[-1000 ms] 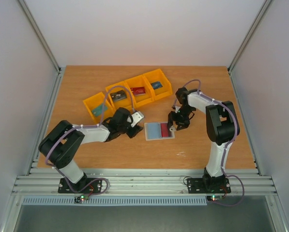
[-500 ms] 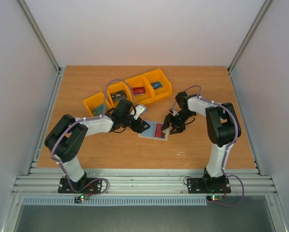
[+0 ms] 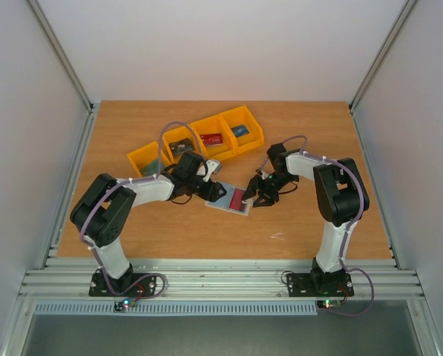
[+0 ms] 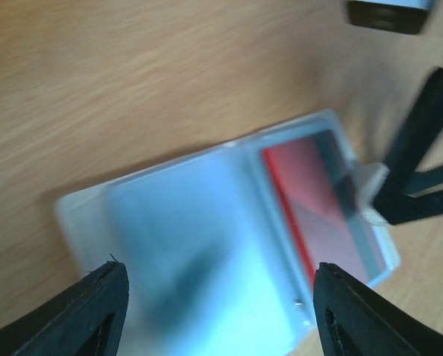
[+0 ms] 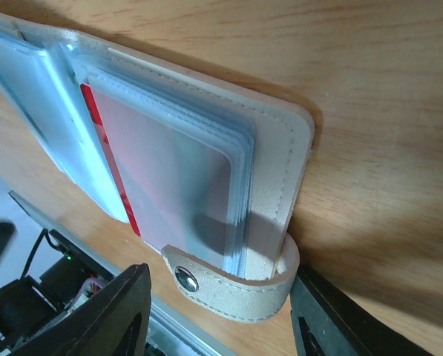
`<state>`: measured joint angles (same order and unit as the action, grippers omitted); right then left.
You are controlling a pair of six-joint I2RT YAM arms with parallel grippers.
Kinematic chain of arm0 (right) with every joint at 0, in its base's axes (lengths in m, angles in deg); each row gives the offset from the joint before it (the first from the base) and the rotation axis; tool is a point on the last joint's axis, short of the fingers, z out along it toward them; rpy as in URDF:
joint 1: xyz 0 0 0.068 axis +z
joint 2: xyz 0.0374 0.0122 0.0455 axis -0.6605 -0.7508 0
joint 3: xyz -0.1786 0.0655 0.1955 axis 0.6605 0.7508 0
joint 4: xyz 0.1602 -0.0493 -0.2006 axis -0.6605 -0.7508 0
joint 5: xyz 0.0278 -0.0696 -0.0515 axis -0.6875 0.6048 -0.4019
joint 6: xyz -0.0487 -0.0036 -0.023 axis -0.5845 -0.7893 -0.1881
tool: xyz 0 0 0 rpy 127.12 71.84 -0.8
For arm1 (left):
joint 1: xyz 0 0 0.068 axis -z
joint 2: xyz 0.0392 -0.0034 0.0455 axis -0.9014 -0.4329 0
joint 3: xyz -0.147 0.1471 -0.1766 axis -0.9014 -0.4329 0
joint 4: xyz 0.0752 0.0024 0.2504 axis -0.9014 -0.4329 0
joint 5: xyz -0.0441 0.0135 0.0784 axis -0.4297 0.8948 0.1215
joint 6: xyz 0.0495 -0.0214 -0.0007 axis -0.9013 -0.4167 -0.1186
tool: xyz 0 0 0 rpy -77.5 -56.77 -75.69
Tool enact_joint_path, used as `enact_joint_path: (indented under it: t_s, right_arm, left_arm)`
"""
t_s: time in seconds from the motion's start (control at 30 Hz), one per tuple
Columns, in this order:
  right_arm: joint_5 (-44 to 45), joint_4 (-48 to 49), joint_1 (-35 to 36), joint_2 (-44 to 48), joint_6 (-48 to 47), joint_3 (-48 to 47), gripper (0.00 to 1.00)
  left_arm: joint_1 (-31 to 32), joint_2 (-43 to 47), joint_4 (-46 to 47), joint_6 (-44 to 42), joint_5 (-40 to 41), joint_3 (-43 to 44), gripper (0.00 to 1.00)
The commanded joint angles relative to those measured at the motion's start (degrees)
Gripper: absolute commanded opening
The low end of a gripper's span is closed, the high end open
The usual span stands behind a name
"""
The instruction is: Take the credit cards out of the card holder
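Wood table (image 3: 332,133), white walls round it. Four yellow bins (image 3: 222,154) sit in a slanted row toward the back, one card in each. From view-left in the top cam: teal card (image 3: 151,168), dark card (image 3: 181,147), red card (image 3: 212,139), blue card (image 3: 240,130). Holder (image 3: 222,205) lies open and flat on the table in front of the bins, apart from them, clear sleeves facing up. Its cream cover has a snap tab (image 5: 228,285) at the end nearest the right arm. One sleeve has a second red card (image 5: 169,174) fully inside, seen thru the plastic. Sleeves beside it look pale blue; contents not readable. Left gripper (image 4: 217,265) is low over the holder's other end, jaws spread wide across the sleeves. That wrist view is blurred, so prob. not touching, but can't be sure. Right gripper (image 5: 221,271) is at the tab end, jaws also spread, w/ the tab between them and no pinch visible.
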<state>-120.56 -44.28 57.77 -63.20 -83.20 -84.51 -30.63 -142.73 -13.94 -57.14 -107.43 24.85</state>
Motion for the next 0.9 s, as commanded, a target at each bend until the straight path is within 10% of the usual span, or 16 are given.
enact_joint_path:
  t_s: [0.0,0.87]
  right_arm:
    - [9.3,2.7,0.5,-0.6,-0.2,-0.3,0.51]
    - [7.1,4.2,0.7,-4.7,-1.6,-1.2,0.5]
  left_arm:
    - [-2.8,0.9,-6.5,3.6,4.7,2.7,0.7]
    - [-3.7,-12.3,1.9,7.7,-20.9,9.5,0.62]
